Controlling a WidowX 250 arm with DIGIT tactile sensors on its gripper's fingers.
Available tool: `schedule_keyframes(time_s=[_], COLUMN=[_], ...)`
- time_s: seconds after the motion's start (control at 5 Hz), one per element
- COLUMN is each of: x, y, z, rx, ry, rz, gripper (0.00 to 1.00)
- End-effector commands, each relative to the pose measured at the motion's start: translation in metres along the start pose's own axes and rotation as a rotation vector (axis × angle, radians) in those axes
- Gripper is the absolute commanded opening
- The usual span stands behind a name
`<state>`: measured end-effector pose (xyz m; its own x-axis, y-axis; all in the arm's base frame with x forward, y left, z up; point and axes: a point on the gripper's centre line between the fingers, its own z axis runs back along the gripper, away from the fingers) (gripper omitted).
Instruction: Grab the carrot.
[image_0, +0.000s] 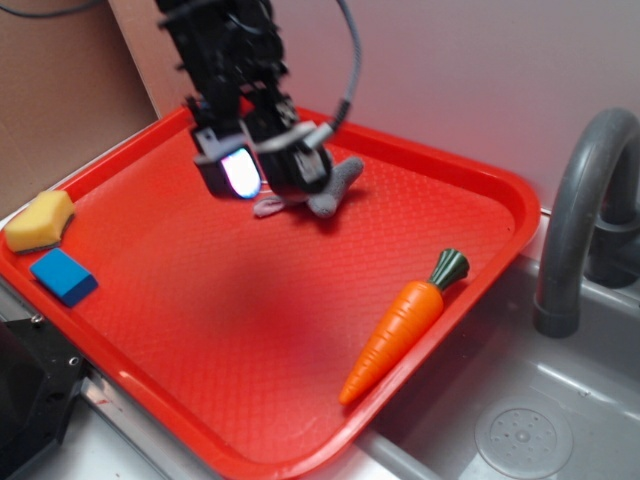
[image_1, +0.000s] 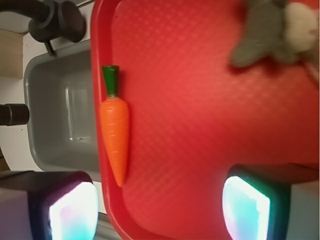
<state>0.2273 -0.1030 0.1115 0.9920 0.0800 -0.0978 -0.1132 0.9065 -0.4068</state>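
Carrot (image_0: 404, 328): lies flat along the right rim of the red tray (image_0: 190, 310), green stem cap toward the back, tip toward the front edge
Pincer (image_0: 262, 170): hangs above the tray's back part, spread wide, holding nothing, well apart from the carrot
Plush toy (image_0: 325, 190): grey, on the tray just behind the pincer
Sponge (image_0: 40, 221): yellow, at the tray's left rim
Blue block (image_0: 64, 276): beside the sponge
Sink (image_0: 530, 420): grey, right of the tray, with a faucet (image_0: 585, 210)
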Motion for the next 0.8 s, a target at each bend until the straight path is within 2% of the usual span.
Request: schedule_keyframes(time_s=[0.0,0.4,0.6], x=[0.012,0.037,0.041], y=[-0.042,-0.055,-0.058], z=[-0.054,-0.092,-0.101], rx=[-0.019,0.033,0.064], ry=[0.026,0.017,0.003], rz=[-0.022,0.008,-0.005], gripper=[1.00,1.00,0.92])
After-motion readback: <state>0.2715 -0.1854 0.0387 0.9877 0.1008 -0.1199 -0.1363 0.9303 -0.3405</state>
